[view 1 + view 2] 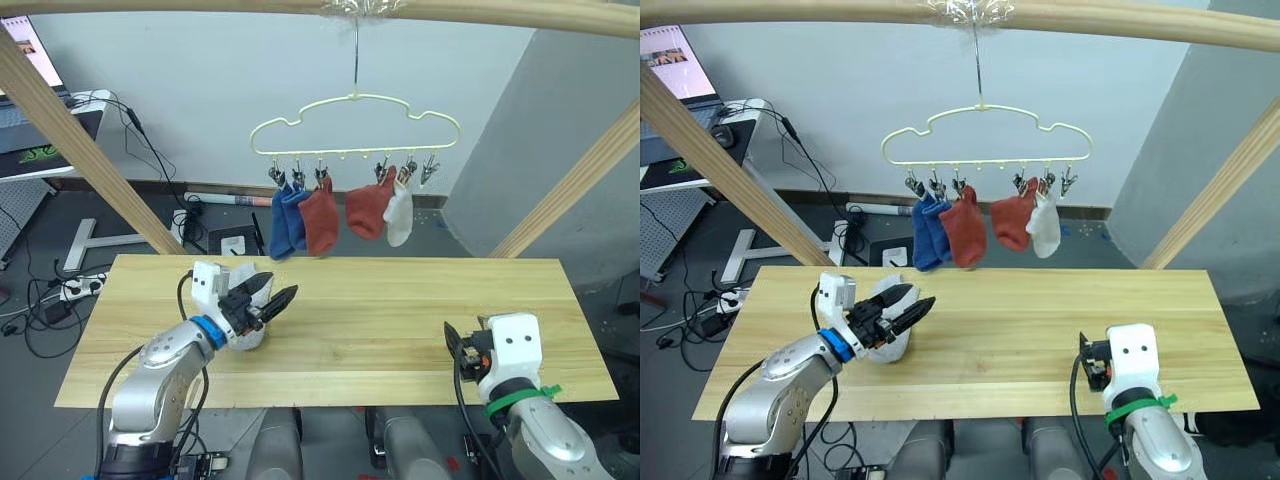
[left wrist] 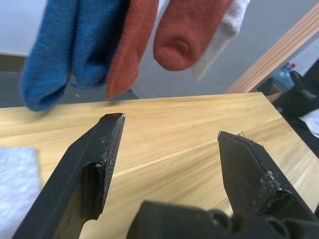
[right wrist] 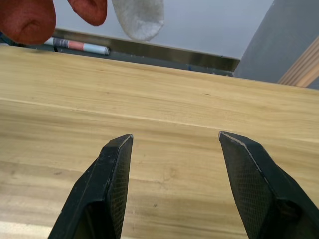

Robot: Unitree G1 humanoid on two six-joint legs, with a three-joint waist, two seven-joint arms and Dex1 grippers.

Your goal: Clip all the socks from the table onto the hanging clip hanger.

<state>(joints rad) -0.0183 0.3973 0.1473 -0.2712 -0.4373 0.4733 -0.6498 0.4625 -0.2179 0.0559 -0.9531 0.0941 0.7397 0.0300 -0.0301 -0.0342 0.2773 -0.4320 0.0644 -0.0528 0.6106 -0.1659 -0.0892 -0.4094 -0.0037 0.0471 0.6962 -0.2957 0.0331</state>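
The cream clip hanger (image 1: pixel 355 125) hangs from the top beam above the table's far edge. Clipped to it are two blue socks (image 1: pixel 288 222), two rust red socks (image 1: pixel 320 220) and one light grey sock (image 1: pixel 398 215). Another light grey sock (image 1: pixel 885 347) lies on the table (image 1: pixel 380 320) at the left. My left gripper (image 1: pixel 275 298) is open well above the table, fingers pointing right past this sock and holding nothing. The sock's edge shows beside the left fingers (image 2: pixel 17 189). My right gripper (image 3: pixel 174 139) is open and empty, well above the table's front right.
Slanted wooden posts stand at the table's back left (image 1: pixel 90 150) and back right (image 1: pixel 570 190), under a wooden top beam (image 1: pixel 500 12). A desk with a monitor (image 1: pixel 30 120) and floor cables (image 1: pixel 60 290) lie beyond the left edge.
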